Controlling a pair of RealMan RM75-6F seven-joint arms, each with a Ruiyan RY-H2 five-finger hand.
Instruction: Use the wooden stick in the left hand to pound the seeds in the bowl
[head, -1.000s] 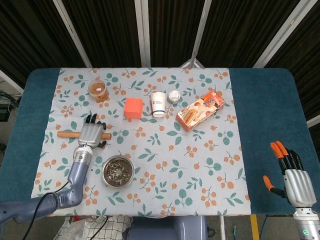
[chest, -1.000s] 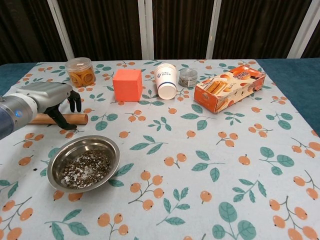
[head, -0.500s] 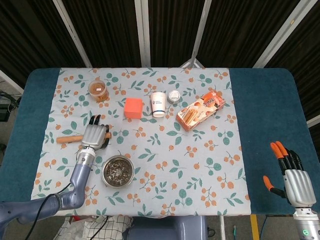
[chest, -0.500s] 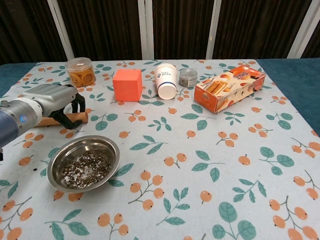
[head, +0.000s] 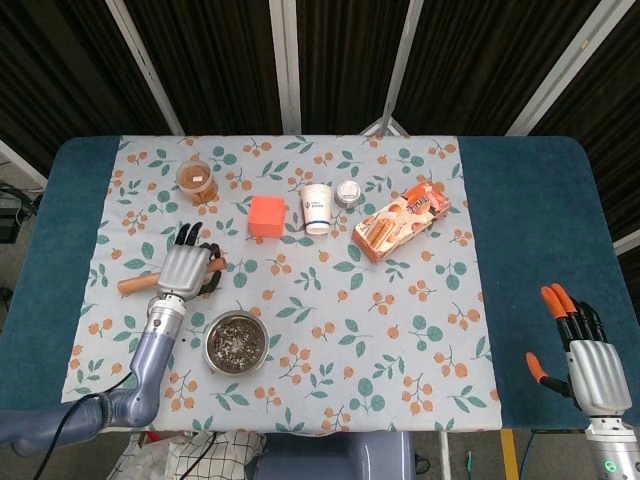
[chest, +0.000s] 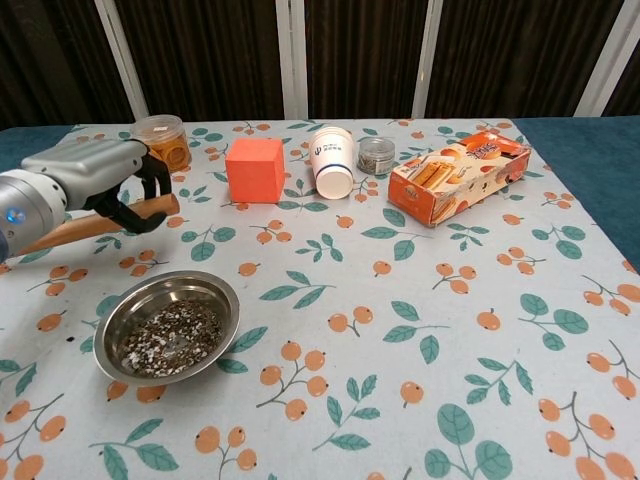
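While the left hand (chest: 100, 175) grips the wooden stick (chest: 75, 227) beyond the bowl (chest: 168, 325) of seeds (chest: 170, 338), the stick's long axis runs left-right, its right end tilted upward. Only the head view shows the right hand (head: 585, 360), fingers spread and holding nothing, far right of the bowl.

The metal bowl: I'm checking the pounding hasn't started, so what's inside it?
The metal bowl holds only a layer of seeds; its bottom is hidden beneath them.
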